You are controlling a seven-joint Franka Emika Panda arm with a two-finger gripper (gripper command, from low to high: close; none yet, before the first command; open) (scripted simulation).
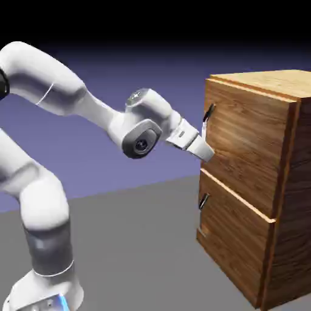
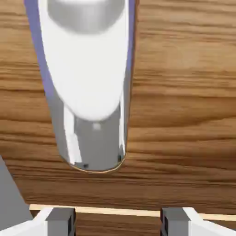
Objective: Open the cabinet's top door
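Top door [image 1: 246,146], brown wood grain, shiny bar handle [image 1: 207,120], pale lower edge

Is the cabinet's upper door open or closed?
Closed: the upper door lies flush against the cabinet, with no gap along its edges.

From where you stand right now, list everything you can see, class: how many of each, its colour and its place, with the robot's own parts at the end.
cabinet: one, reddish-brown wood with lighter edges, at the exterior view's right
top door: one, brown wood grain, upper front of the cabinet, closed
lower front panel: one, brown wood grain, below the top door
top door's handle: one, shiny silver and dark, on the top door
lower handle: one, dark and silver, on the lower panel
ground: one surface, grey, beneath the scene
backdrop: one, blue-violet fading to black, behind everything
arm: one, white, at the exterior view's left
gripper: one, two grey fingertips, open, near the top door
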